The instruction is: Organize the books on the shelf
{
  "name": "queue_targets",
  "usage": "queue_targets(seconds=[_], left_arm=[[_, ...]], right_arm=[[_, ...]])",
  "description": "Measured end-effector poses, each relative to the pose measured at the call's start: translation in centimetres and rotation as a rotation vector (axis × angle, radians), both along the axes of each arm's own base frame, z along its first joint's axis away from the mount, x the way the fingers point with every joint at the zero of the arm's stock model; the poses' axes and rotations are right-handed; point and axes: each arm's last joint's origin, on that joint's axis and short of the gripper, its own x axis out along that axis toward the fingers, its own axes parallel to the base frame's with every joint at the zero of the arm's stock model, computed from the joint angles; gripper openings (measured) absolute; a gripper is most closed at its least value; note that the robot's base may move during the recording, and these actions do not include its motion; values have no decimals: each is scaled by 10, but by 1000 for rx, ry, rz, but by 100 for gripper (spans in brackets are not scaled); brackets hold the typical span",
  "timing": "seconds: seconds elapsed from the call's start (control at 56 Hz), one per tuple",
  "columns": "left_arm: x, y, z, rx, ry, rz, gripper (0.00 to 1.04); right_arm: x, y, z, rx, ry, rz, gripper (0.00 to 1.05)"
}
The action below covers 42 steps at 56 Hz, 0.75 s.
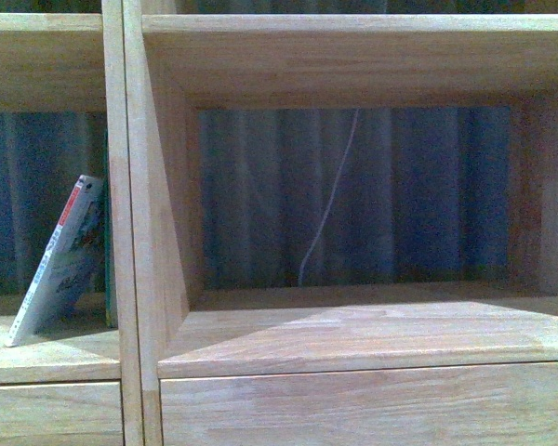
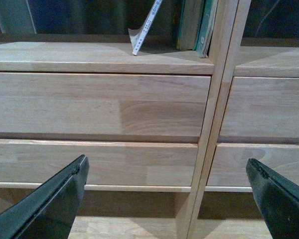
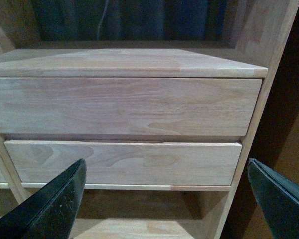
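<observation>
Two columns of cubbies fill the front view, part of a pale wooden shelf (image 1: pixel 353 334) with a blue curtain (image 1: pixel 400 195) hanging behind its open back and a thin white cord (image 1: pixel 327 209) dangling in front of the curtain. Inside the left cubby a white book (image 1: pixel 60 260) with a red strip along its spine leans steeply, its foot near the front edge of the cubby floor and its top tipped toward the upright divider (image 1: pixel 130 232); a slim dark green book (image 1: pixel 109 279) stands just beside that divider. The left wrist view shows the same white book (image 2: pixel 145 27) tilted on the cubby floor, with greenish books (image 2: pixel 197 25) standing upright against the divider post, though how many stand there cannot be told. Below them run two plank-fronted drawers (image 2: pixel 99 104). The left gripper (image 2: pixel 167 179) hovers in front of these drawers, its dark fingers (image 2: pixel 55 199) spread wide and grasping nothing. The right gripper (image 3: pixel 167 181) is likewise released, fingers (image 3: pixel 52 201) far apart, facing the two drawers (image 3: pixel 124 107) of the right column, beneath the bare right cubby floor (image 3: pixel 129 62)
</observation>
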Motion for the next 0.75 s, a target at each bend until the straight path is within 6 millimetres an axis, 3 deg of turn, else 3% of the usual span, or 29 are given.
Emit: queue_targets(seconds=[0.75], left_arm=[[0, 0, 0, 0, 0, 0, 97]], right_arm=[[0, 0, 0, 0, 0, 0, 98]])
